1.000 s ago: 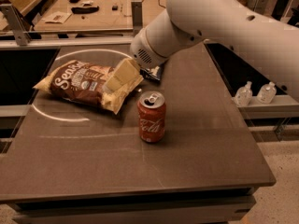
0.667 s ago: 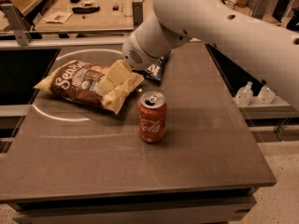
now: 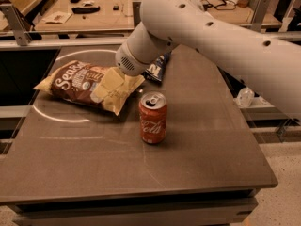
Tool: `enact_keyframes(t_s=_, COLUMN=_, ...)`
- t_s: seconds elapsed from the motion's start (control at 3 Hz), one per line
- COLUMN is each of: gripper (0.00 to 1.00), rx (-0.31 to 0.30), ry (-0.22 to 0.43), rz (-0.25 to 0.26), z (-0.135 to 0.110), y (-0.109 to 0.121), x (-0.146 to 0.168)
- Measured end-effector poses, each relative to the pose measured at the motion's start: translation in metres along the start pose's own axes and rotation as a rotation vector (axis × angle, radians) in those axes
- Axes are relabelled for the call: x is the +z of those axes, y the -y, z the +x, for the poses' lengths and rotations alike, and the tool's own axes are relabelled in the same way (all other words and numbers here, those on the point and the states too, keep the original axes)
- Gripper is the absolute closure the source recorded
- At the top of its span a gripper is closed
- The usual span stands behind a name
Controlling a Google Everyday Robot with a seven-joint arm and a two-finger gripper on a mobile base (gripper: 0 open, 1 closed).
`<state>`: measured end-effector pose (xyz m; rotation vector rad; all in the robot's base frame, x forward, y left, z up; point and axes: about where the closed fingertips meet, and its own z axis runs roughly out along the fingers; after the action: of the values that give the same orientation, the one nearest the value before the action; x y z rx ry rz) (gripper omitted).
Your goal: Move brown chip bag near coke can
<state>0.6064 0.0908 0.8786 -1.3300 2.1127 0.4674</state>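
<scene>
The brown chip bag [image 3: 77, 83] lies flat on the dark table [image 3: 141, 173], left of centre, with white script lettering facing up. Its pale-yellow right end [image 3: 117, 91] reaches to just left of the coke can. The coke can [image 3: 153, 118] stands upright near the table's middle, silver top and pull tab showing. My gripper [image 3: 113, 81] is at the end of the white arm [image 3: 197, 27], down at the bag's right end; the wrist hides most of it.
A smaller dark blue chip bag [image 3: 157, 69] lies behind the can, partly hidden by the arm. A pale ring mark [image 3: 51, 117] curves around the brown bag. A wooden workbench [image 3: 94, 13] stands behind. The table's right edge [image 3: 254, 140] drops to the floor.
The arm has swung left and lower over the table, uncovering more of the blue bag. The brown bag and the can have stayed where they were.
</scene>
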Motion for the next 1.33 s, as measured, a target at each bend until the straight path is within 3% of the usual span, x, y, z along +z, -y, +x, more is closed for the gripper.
enact_keyframes(t_s=0.33, gripper=0.00, rx=0.008, ry=-0.025, rz=-0.023, z=0.003, y=0.001, x=0.017)
enact_keyframes(t_s=0.67, gripper=0.18, rx=-0.006, ry=-0.054, rz=-0.069, z=0.004, y=-0.003, x=0.033)
enact_keyframes(t_s=1.33, gripper=0.64, rx=-0.064, ry=-0.031, rz=-0.128, z=-0.006, y=-0.011, x=0.040)
